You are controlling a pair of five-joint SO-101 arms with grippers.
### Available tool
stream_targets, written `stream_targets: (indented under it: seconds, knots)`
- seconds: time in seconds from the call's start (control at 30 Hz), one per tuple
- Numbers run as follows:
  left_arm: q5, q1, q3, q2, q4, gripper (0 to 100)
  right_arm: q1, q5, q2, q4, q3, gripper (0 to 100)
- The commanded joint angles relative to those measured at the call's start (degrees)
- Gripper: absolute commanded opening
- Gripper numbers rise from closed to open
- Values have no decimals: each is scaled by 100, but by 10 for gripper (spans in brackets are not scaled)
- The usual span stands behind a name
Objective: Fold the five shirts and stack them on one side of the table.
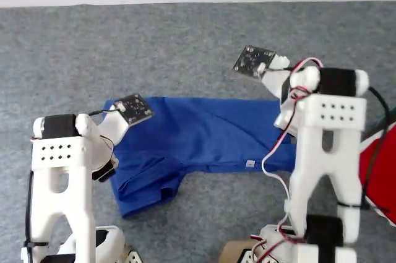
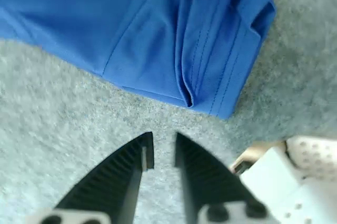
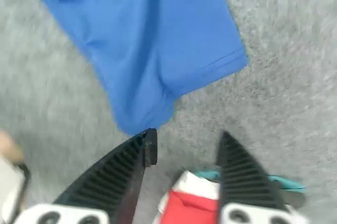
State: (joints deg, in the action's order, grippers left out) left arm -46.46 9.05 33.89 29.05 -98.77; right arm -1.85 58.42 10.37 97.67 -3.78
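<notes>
A blue shirt (image 1: pixel 204 133) lies partly folded across the middle of the grey table, with a sleeve bunched at its near left corner. In the left wrist view my left gripper (image 2: pixel 163 153) hangs over bare carpet just off the blue shirt's (image 2: pixel 158 23) folded sleeve edge, its fingers a narrow gap apart and holding nothing. My right gripper (image 3: pixel 187 147) is half open and empty, over the carpet beside the blue shirt's (image 3: pixel 152 39) hem corner. The left arm (image 1: pixel 62 145) stands at the shirt's left end, the right arm (image 1: pixel 325 114) at its right end.
A red garment (image 1: pixel 377 164) lies at the table's right edge, behind the right arm; it also appears as red cloth (image 3: pixel 189 208) with a teal piece (image 3: pixel 284 182) beside it. The grey table (image 1: pixel 185 40) stretches beyond the shirt.
</notes>
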Motion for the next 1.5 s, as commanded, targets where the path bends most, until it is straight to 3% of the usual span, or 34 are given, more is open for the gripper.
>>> stream_targets:
  seconds: [0.0,0.13,0.27,0.67,0.93,1.1,1.47]
  knots:
    - [923,35,-145,167,114,6,84,-1354,-453,-708,-53,14]
    - [2092,44,-356,176,114,6,233,-2629,-1059,-1393,-53,20]
    - [2787,44,-585,176,202,6,444,-2954,-1771,-2009,-53,10]
    - [2936,44,-910,158,211,6,347,-2945,-3741,-3468,-264,10]
    - [2936,35,-910,158,211,6,-22,-2910,-5112,-3442,-2145,10]
    - [2936,35,-910,167,193,6,-4,-2910,-5648,-2765,-3525,10]
    - [2936,18,-919,167,114,6,215,-2936,-5684,356,-5723,15]
